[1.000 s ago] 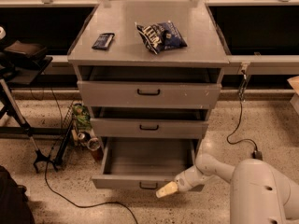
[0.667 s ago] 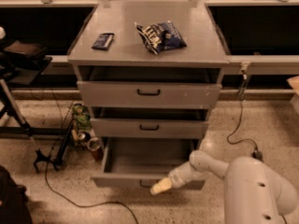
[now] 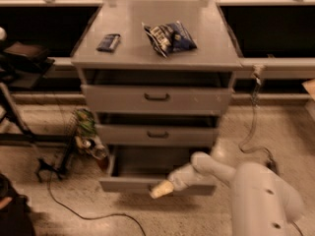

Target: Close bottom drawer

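The bottom drawer [image 3: 125, 184] stands pulled out from the foot of the grey cabinet [image 3: 224, 90], its low front panel well forward of the two drawers above and its plain grey box open to view. The end effector [image 3: 161, 189] sits right at that front panel, near its middle and a little right of centre. Its pale tip overlaps the lower part of the panel and covers the place where the handle would be. It looks to be touching the panel, though contact is not sure. Whether the end effector is wide or narrow cannot be told here. The white arm [image 3: 209, 168] reaches it from the right, running low across the drawer's right front corner, with the robot's body [image 3: 263, 200] at lower right.

The middle drawer [image 3: 157, 134] and the top drawer [image 3: 157, 99] each stand slightly out, with a dark gap above each front. On the cabinet's top surface [image 3: 206, 53] lie a crumpled snack bag [image 3: 169, 37] near the middle and a small dark flat object [image 3: 109, 42] to the left, well apart.
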{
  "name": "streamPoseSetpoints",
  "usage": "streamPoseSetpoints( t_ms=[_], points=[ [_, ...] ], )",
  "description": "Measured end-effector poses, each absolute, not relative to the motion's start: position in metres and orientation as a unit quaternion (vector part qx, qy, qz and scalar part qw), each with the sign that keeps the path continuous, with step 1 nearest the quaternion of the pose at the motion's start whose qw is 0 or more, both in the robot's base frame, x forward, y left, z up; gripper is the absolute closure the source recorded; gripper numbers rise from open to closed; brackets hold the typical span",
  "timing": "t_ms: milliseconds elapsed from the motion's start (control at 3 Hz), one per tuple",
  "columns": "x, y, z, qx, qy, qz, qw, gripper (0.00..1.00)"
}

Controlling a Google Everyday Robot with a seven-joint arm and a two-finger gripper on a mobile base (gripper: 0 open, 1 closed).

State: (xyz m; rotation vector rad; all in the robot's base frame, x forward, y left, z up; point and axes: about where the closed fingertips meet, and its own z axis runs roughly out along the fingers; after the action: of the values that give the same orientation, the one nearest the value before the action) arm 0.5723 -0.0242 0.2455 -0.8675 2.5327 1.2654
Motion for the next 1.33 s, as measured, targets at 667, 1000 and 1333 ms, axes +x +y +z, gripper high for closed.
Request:
streamPoseSetpoints(
  t_ms=[667, 1000, 1333],
  points=[
    [0.620, 0.023, 0.270, -0.326, 0.830, 0.430, 0.144, 0.00],
    [0.665, 0.062, 0.288, -0.350, 0.824, 0.412, 0.167, 0.00],
    [0.694, 0.068, 0.291, -0.340, 0.840, 0.392, 0.156, 0.00]
  ],
)
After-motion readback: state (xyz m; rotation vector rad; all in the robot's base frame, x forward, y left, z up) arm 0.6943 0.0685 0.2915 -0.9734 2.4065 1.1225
